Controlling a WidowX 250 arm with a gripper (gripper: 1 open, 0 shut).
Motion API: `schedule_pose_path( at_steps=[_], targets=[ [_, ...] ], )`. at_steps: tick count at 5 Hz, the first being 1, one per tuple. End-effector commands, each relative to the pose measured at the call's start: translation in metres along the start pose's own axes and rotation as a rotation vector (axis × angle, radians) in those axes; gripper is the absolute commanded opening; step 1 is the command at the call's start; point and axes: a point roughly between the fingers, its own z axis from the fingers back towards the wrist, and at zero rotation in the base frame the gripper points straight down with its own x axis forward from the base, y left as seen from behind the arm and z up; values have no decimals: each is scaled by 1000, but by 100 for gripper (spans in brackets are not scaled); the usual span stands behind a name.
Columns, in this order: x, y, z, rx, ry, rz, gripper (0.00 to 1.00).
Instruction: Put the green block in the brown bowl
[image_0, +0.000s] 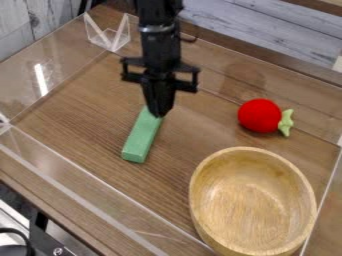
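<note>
Green block (139, 140) not held by fingers (156, 101) — flat on the table.

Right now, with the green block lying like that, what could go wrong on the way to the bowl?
The gripper is shut on just the upper end of the green block, which hangs tilted, so it may pivot or slip out. Once held, the block could catch the thick rim of the brown bowl if carried across without more height.
</note>
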Motion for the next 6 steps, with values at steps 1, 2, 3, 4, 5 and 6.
schedule_pose_path(
  at_steps=[1,2,3,4,5,6],
  targets=[
    [2,12,7,20,-55,-96,100],
    [-2,32,-7,33,-38,-147,100],
    [6,42,-6,38,-36,-167,0],
    [12,49,-2,38,-32,-186,0],
    [8,43,10,21,-42,-173,0],
    [3,36,20,6,-49,-170,0]
  ],
)
